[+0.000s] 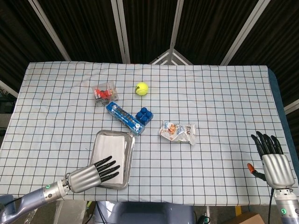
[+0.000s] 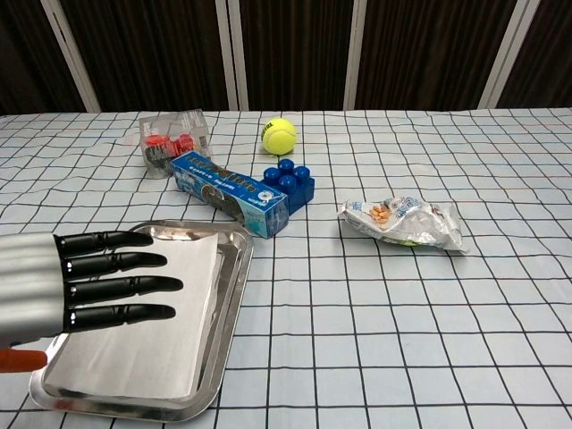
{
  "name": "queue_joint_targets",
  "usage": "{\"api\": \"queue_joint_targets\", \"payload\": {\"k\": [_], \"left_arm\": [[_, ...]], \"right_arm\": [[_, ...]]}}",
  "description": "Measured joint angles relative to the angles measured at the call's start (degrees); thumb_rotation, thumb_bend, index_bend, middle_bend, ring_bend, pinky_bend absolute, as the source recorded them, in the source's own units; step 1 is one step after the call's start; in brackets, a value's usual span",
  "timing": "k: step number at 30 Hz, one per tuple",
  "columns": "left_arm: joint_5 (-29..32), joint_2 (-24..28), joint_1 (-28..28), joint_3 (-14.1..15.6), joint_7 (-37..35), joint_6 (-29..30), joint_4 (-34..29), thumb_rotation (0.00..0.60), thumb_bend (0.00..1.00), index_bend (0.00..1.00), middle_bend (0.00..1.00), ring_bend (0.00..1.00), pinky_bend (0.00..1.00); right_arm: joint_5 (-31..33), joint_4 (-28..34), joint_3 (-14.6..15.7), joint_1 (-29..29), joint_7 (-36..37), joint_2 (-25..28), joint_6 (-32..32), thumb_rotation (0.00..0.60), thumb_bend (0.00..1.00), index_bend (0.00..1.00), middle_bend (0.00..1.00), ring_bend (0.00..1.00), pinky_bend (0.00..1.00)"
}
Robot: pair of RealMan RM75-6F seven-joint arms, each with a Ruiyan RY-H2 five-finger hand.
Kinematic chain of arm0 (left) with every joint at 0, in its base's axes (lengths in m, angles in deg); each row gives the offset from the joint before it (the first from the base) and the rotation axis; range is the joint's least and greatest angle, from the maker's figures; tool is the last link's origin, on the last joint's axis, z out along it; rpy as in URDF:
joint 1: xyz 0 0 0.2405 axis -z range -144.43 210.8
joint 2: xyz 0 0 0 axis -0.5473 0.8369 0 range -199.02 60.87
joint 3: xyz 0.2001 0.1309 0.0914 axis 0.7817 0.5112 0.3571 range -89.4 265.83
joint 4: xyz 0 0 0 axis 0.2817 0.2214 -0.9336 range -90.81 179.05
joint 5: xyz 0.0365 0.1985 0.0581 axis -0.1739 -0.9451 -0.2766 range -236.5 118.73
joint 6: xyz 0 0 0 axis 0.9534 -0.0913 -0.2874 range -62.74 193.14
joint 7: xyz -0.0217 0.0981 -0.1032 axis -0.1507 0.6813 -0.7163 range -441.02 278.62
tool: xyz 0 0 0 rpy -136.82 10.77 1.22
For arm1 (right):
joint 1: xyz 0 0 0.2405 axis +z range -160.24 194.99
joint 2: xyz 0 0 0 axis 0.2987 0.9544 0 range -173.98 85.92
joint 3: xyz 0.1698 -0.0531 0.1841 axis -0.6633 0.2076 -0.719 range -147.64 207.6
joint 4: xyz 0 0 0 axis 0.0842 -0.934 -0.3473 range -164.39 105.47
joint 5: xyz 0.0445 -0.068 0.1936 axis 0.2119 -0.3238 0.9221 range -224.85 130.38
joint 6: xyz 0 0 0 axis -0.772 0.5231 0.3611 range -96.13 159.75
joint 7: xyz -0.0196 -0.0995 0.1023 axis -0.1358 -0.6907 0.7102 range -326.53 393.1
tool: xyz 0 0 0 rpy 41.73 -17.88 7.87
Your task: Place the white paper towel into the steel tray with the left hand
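Observation:
The white paper towel (image 1: 110, 151) (image 2: 152, 331) lies flat inside the steel tray (image 1: 130, 154) (image 2: 229, 295) near the table's front left. My left hand (image 1: 91, 175) (image 2: 63, 286) hovers over the tray's near end with its dark fingers (image 2: 121, 286) stretched out and spread above the towel, holding nothing. My right hand (image 1: 273, 161) is at the table's front right edge, fingers extended and apart, empty; the chest view does not show it.
Beyond the tray lie a blue box (image 1: 124, 117) (image 2: 231, 194), a blue block (image 1: 144, 115) (image 2: 288, 181), a clear case of red pieces (image 1: 104, 93) (image 2: 172, 142), a yellow tennis ball (image 1: 141, 88) (image 2: 279, 136) and a crinkled snack bag (image 1: 177, 132) (image 2: 404, 221).

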Motion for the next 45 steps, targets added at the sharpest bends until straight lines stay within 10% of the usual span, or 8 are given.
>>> {"api": "queue_joint_targets", "payload": {"k": [8, 15, 20, 45], "left_arm": [[3.25, 2.01, -1.89, -0.44, -2.78, 3.31, -0.60, 0.600, 0.03, 0.00, 0.00, 0.00, 0.00], [14.18, 5.27, -4.05, -1.02, -7.97, 0.71, -8.49, 0.600, 0.47, 0.00, 0.00, 0.00, 0.00], [22.16, 7.36, -4.60, -1.75, -7.50, -5.29, -15.21, 0.600, 0.60, 0.00, 0.00, 0.00, 0.00], [59.06, 3.09, 2.39, -8.57, 21.50, -21.74, -27.20, 0.600, 0.67, 0.00, 0.00, 0.00, 0.00]], "right_arm": [[-0.08, 0.02, 0.01, 0.08, -0.08, -0.06, -0.06, 0.600, 0.31, 0.00, 0.00, 0.00, 0.00], [-0.01, 0.23, 0.10, 0.19, -0.47, -0.13, -0.36, 0.600, 0.31, 0.00, 0.00, 0.00, 0.00], [0.22, 0.43, 0.12, 0.13, -0.37, -0.05, -0.44, 0.600, 0.31, 0.00, 0.00, 0.00, 0.00], [0.17, 0.51, 0.17, 0.24, 0.56, 0.33, -0.61, 0.600, 0.31, 0.00, 0.00, 0.00, 0.00]]}}
